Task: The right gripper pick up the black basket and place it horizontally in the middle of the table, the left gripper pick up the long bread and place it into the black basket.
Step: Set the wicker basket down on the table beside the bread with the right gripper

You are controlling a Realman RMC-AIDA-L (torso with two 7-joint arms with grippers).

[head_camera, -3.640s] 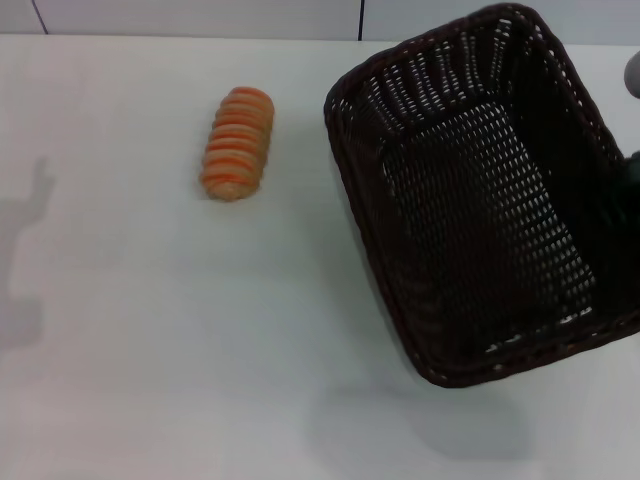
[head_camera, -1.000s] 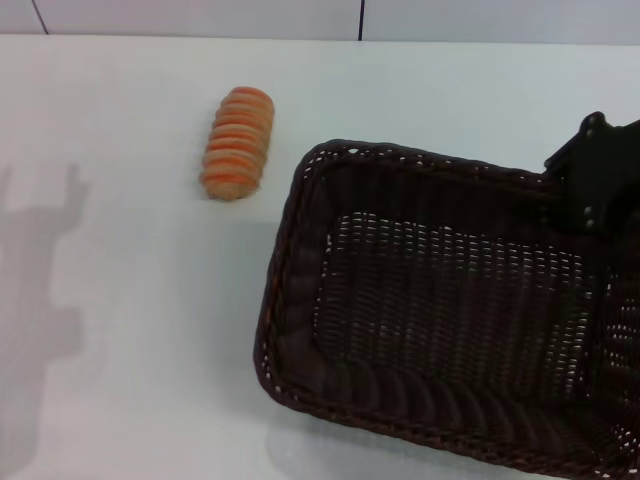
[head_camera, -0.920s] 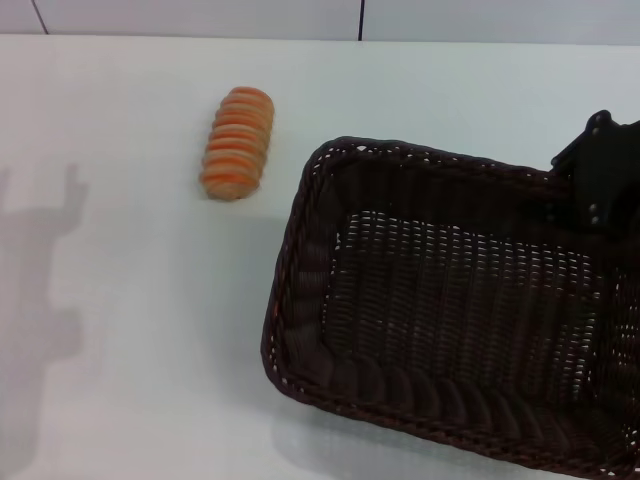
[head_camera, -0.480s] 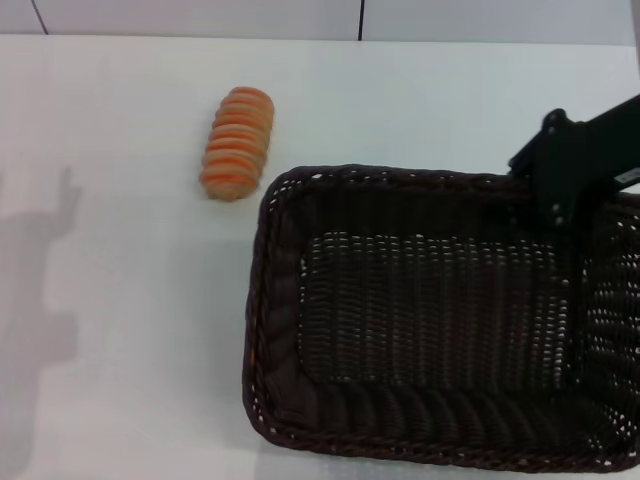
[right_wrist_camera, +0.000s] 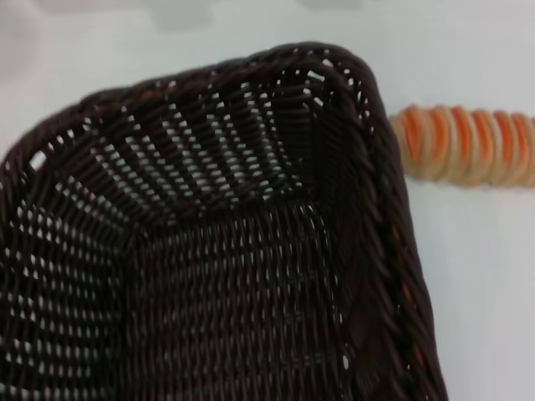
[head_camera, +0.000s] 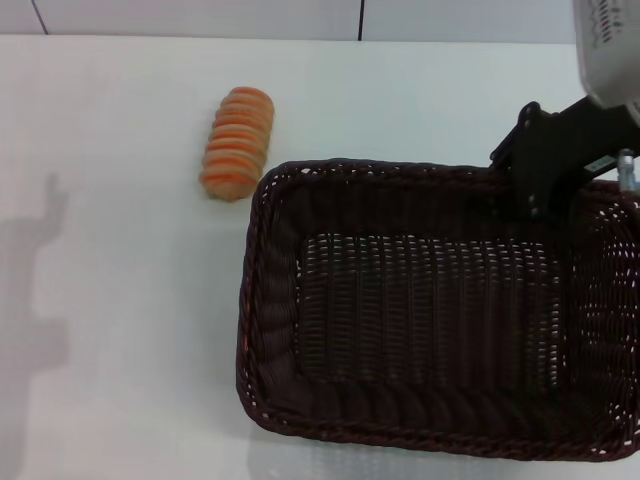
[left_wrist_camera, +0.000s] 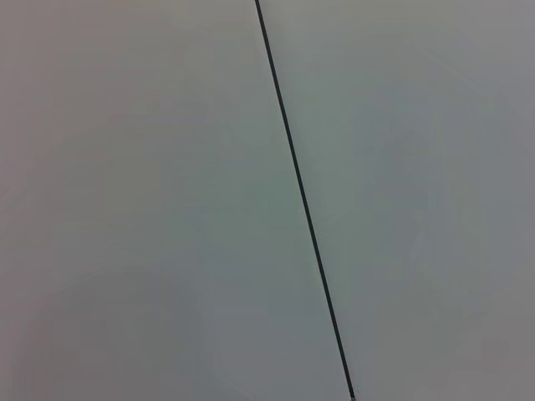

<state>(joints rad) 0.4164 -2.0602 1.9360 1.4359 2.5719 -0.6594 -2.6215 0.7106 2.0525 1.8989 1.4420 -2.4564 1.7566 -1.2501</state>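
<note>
The black basket [head_camera: 262, 300] is held lengthwise above the white table [head_camera: 120, 350], filling the centre and right of the head view, and it is empty. My right gripper [head_camera: 541, 192] sits at the basket's far rim near its right end, shut on that rim. The long bread [head_camera: 238, 142] rests on the table just beyond the basket's far-left corner, close to it but apart. The right wrist view looks into the black basket [right_wrist_camera: 251, 276], with the long bread [right_wrist_camera: 468, 144] beyond one corner. My left gripper is out of view; only its shadow falls on the table's left side.
The table's far edge meets a pale wall with a dark seam [head_camera: 360, 18]. The left wrist view shows only a plain pale surface crossed by a thin dark line [left_wrist_camera: 305, 209]. Bare tabletop stretches left of the basket and bread.
The basket has turned from an upright, angled pose to a lengthwise one, and has shifted left toward the bread. My right gripper moved with it. The bread has not moved.
</note>
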